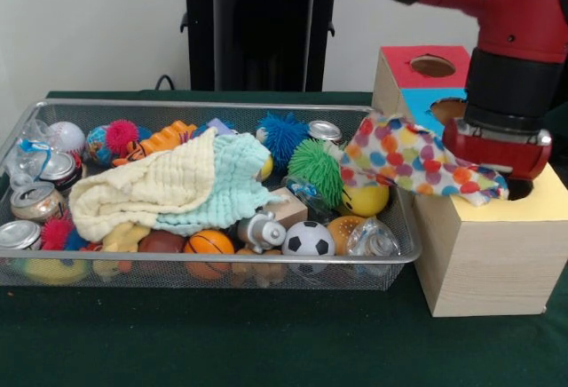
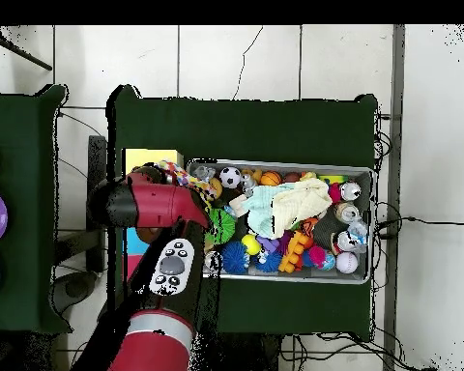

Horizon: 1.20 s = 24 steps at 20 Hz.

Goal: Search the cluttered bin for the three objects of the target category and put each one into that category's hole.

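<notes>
A white cloth with coloured polka dots [image 1: 413, 156] hangs in the air from my gripper [image 1: 506, 181], which is shut on it. Its free end trails left over the corner of the wire bin [image 1: 213, 106]. My gripper sits low over the dark hole [image 1: 520, 190] in the yellow top [image 1: 546, 205] of the wooden box, and its tips are hidden by the dotted cloth and the hole. In the bin lie a cream cloth [image 1: 142, 192] and a mint cloth [image 1: 235, 174], spread over toys. From overhead the dotted cloth [image 2: 183, 177] lies between the arm and the bin [image 2: 275, 162].
The box also has a red section with a hole [image 1: 432, 66] and a blue section [image 1: 424, 103] behind the yellow one. The bin holds a soccer ball [image 1: 308, 240], a basketball [image 1: 209, 245], fuzzy balls [image 1: 315, 169], cans [image 1: 35, 201] and other toys.
</notes>
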### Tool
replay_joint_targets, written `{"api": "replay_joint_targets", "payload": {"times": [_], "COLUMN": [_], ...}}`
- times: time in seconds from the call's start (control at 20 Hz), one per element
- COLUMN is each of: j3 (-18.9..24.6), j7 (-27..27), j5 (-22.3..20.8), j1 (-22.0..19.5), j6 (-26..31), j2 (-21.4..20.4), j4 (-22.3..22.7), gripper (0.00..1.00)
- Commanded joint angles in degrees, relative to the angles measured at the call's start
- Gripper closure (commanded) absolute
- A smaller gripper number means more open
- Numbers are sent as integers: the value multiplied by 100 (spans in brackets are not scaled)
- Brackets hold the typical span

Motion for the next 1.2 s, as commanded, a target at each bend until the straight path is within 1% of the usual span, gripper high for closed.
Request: {"api": "replay_joint_targets", "payload": {"times": [0.05, 0.15, 0.3, 0.5, 0.75, 0.85, 1.0, 1.1, 1.2], "j3": [374, 334, 295, 253, 275, 302, 284, 231, 285], "j7": [1020, 1002, 987, 1008, 1079, 1126, 1198, 1131, 1047], "j5": [-208, -165, -119, -85, -62, -30, 21, -42, -73], "j1": [-242, -202, -194, -162, -155, -181, -184, -158, -204], "j6": [-387, -261, -124, 13, -391, -561, -664, -684, -598], "j2": [593, 452, 394, 493, 887, 983, 1043, 1050, 1023], "j4": [716, 773, 769, 742, 518, 465, 436, 394, 389], "gripper": [100, 100, 100, 100, 100, 100, 100, 100, 100]}}
